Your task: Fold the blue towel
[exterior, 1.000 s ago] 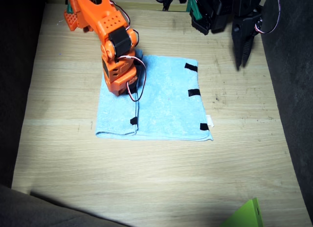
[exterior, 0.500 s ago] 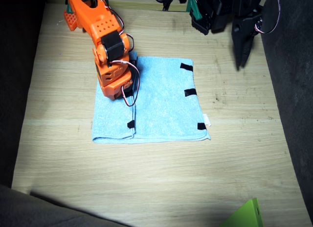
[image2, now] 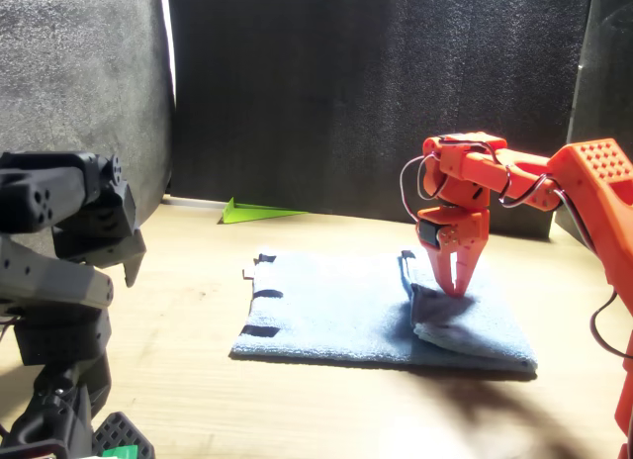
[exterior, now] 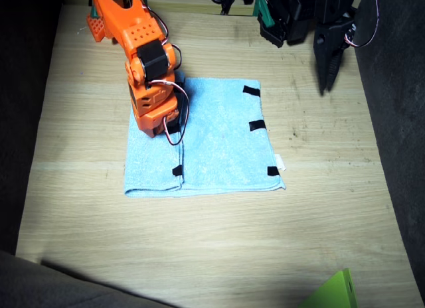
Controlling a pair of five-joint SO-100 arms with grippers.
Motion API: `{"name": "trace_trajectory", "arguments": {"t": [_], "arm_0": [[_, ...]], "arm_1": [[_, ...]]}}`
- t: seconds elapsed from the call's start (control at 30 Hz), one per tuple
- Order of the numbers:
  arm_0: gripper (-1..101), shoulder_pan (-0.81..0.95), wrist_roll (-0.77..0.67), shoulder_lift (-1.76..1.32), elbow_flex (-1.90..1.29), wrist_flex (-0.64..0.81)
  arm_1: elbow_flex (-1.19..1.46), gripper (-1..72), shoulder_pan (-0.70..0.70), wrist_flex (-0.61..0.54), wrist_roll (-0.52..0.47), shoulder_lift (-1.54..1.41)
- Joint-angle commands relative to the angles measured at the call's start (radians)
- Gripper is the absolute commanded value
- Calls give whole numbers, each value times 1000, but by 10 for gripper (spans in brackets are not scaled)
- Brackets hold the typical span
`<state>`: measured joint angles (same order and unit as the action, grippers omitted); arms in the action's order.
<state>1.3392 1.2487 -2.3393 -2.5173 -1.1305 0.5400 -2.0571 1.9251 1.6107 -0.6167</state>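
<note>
Nearest the fixed camera, a bright green wedge-shaped piece [exterior: 333,292] lies at the front edge of the pale wooden table [exterior: 212,241], well apart from the towel. Beyond it, the light sky-blue rectangular terry towel [exterior: 219,135] lies flat at the table's middle, partly folded: one end is doubled over as a narrow flap, its edge marked by a small black tape strip [exterior: 177,170]. Three more black tape strips [exterior: 257,125] run along the towel's opposite edge, and a small white tag [exterior: 281,163] projects from that edge near its front corner. Above the folded flap, the orange right arm [exterior: 143,52] points its right gripper [image2: 457,284] downward; in the front view its jaws stand slightly parted, tips at the flap's upper layer, and whether they pinch the cloth cannot be told. Farthest back, beyond the towel's taped edge, the black left arm [exterior: 292,16] hangs its left gripper [exterior: 327,79] above bare table, the jaws drawn together on nothing.
</note>
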Motion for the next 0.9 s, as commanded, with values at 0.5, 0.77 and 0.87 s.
{"name": "trace_trajectory", "arguments": {"t": [0.5,0.77,0.87], "arm_0": [[177,12,15,-17,5,-9],[183,-74,23,114,72,-21],[189,-143,28,209,137,-46]], "arm_1": [[431,45,109,14,238,-848],[1058,-1,563,-275,244,-1304],[1402,-1,600,-428,167,-1531]]}}
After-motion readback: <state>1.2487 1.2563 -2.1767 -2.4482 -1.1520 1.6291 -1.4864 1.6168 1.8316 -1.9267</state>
